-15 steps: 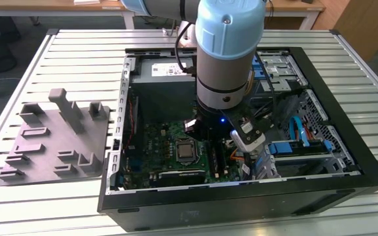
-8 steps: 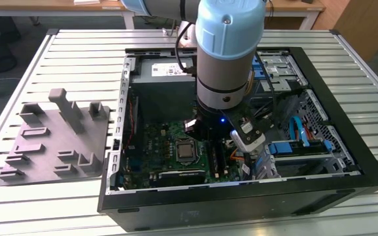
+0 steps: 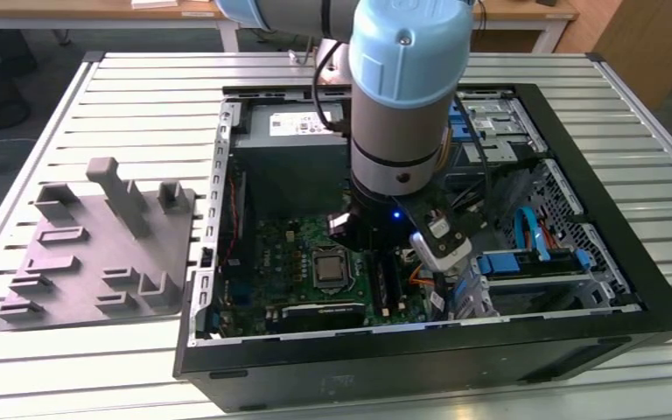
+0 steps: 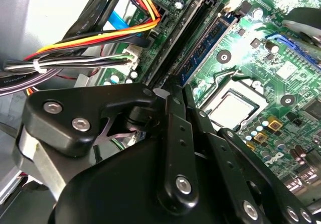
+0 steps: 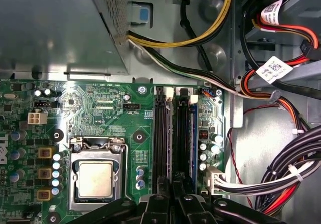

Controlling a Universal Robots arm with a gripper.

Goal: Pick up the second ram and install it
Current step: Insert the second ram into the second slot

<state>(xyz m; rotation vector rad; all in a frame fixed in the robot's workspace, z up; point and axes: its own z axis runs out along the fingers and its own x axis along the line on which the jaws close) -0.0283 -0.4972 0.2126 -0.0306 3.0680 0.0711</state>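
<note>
The black metal pincer (image 5: pixel 171 196) reaches down into the open black computer case (image 3: pixel 616 262) on the slatted metal counter (image 3: pixel 137 87), right over the long black memory slots (image 5: pixel 161 133). Its fingers are pressed close together; whether they grip anything I cannot tell. A blue-green circuit-board strip, the second ram (image 4: pixel 205 45), stands in a slot beside the silver processor (image 5: pixel 95 179)

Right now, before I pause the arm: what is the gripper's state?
Gripper: down over the memory slots; shut; whether holding anything, cannot be told.
</note>
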